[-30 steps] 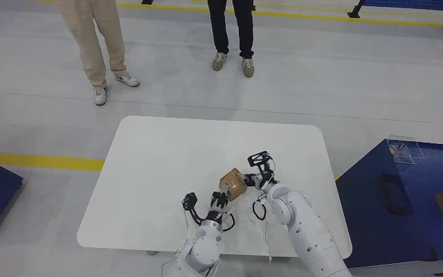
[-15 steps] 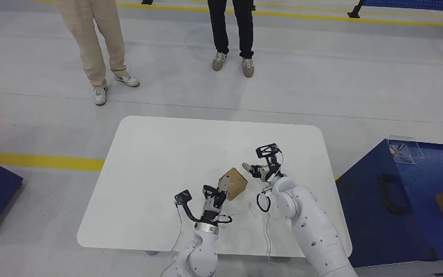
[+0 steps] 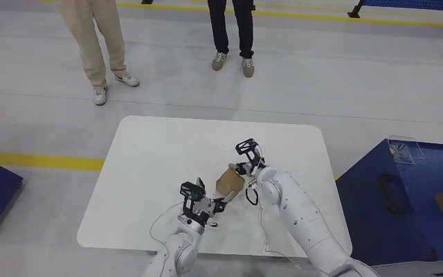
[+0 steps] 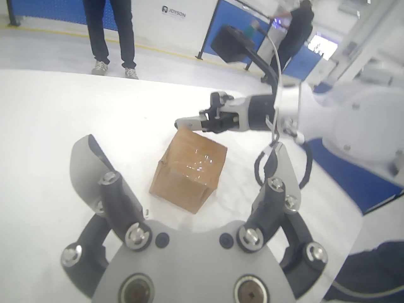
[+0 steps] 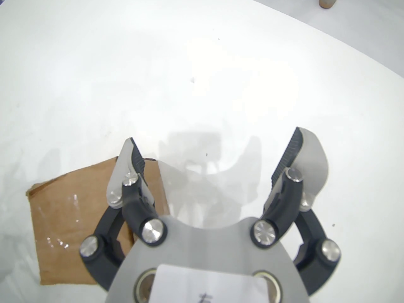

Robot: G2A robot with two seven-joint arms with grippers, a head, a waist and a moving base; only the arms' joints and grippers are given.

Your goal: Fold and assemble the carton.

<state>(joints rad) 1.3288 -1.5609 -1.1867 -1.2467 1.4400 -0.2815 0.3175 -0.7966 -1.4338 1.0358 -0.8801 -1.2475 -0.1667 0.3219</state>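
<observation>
Left wrist view has the brown cardboard carton (image 4: 189,171) standing on the white table (image 4: 63,111), straight ahead of the left gripper (image 4: 180,148), whose fingers are spread wide and hold nothing, near the carton but apart from it. The right gripper (image 5: 216,141) is nearer: also spread and empty, it sits at the carton's far top edge with one finger over that corner, though I cannot tell whether it touches. The carton looks like a closed cube with no clear long axis, one corner towards the left gripper and glossy clear tape on its upper face.
</observation>
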